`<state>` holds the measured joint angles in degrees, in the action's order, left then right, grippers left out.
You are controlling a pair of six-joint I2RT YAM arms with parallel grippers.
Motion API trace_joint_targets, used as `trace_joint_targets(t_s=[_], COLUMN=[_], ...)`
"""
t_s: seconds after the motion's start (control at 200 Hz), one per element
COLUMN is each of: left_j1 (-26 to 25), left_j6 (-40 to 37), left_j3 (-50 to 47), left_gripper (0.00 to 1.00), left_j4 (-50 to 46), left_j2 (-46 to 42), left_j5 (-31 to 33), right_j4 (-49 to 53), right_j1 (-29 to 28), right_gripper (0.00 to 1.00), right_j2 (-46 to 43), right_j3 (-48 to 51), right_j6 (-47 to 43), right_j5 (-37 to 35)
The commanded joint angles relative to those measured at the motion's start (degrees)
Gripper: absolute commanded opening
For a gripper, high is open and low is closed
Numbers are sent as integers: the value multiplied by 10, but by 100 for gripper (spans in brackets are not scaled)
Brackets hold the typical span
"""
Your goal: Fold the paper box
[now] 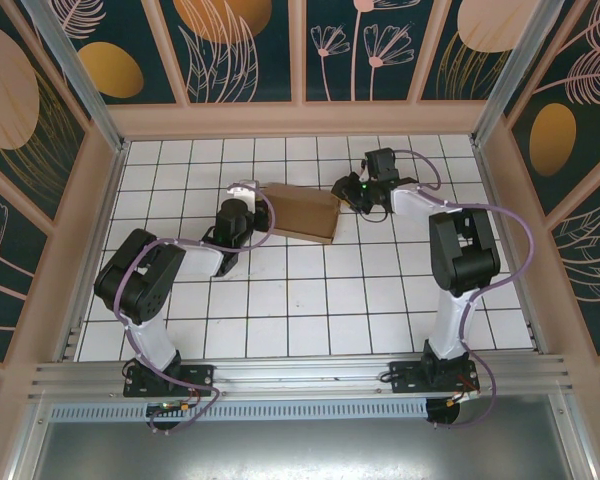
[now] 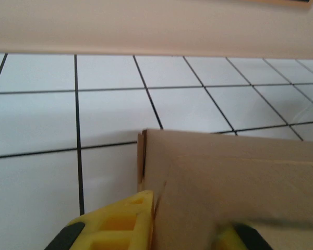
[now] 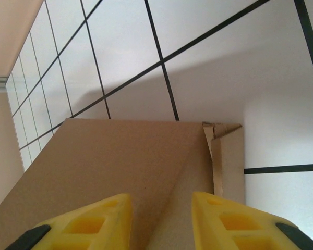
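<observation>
Paper box [image 1: 298, 212] of plain brown cardboard lies flat on the white tiled table [image 1: 310, 310], with the far wall [image 1: 300, 120] near behind it and the arm bases well away in front of it. The left gripper [image 1: 248, 190] is at the box's left end and the right gripper [image 1: 352, 190] at its right end.

In the left wrist view cardboard sits between the yellow fingers [image 2: 120, 226], one outside the box's corner and the other half hidden behind a panel. Those jaws are nearly shut, but whether they are pinching the panel I cannot tell. In the right wrist view the fingers [image 3: 88, 224] are partly open with the box's cardboard showing between them, just beside its corner.

That corner [image 3: 216, 130] is my worry. Layered flap edges show there, and they look loosely tucked, though the view is too close to be sure. If the right gripper presses off-centre, the layers could spring apart or buckle rather than seat. The tiles look smooth, so a push from one end alone would probably slide the paper box toward the other arm. A hard squeeze on the left could crease the wall.

Black grout lines grid the table around the box. Pale wooden rails rise behind it, framing dark panels [image 1: 240, 50] painted with leaves and orange discs.
</observation>
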<state>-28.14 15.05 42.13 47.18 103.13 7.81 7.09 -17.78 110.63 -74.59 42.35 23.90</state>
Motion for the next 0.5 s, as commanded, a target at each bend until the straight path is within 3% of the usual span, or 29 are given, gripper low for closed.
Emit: trace_joint_targets(t_s=[0.0,0.205,0.495], left_j1=[-4,-4,-4], left_j6=[1,18,36], left_j3=[-11,-31,-86], left_gripper=[19,27,28], left_j4=[-17,-22,-27], left_j2=[-12,-40,-106], left_j5=[-14,-24,-23], right_j4=[0,2,0], right_j1=[-4,-4,-2], right_gripper=[35,35,41], right_j2=[10,13,14], right_j3=[8,2,-8], right_j6=[-6,-7,-9], right_j5=[1,-2,-4])
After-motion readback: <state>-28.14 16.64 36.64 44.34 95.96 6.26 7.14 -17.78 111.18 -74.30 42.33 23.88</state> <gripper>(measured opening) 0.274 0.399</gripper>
